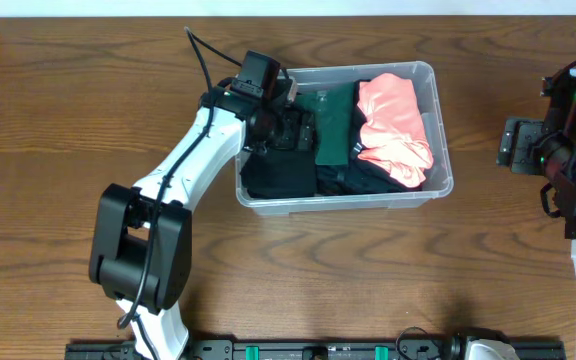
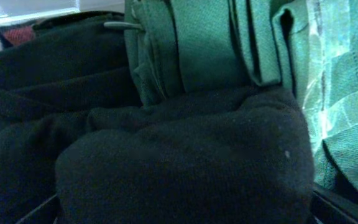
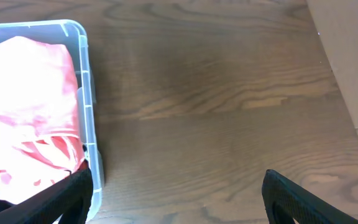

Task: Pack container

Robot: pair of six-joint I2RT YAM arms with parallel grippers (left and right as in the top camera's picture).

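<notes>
The clear plastic container (image 1: 348, 203) stands at the table's middle; its wall also shows in the right wrist view (image 3: 86, 93). It holds a black garment (image 1: 278, 175) on the left, a dark green garment (image 1: 333, 125) in the middle and a coral-pink garment (image 1: 393, 120) on the right. My left gripper (image 1: 288, 128) is down inside the container's left part. Its fingers are spread wide (image 2: 179, 214) around the black garment (image 2: 166, 155), with the green garment (image 2: 210, 50) just beyond. My right gripper (image 1: 513, 145) is open and empty (image 3: 176, 199) over bare table to the right of the container, near the pink garment (image 3: 23, 106).
The wooden table (image 1: 58, 120) surrounds the container. A black rail (image 1: 318, 350) runs along the front edge. A pale surface (image 3: 353, 50) borders the table at the far right of the right wrist view. More dark cloth (image 1: 368, 178) lies under the pink garment.
</notes>
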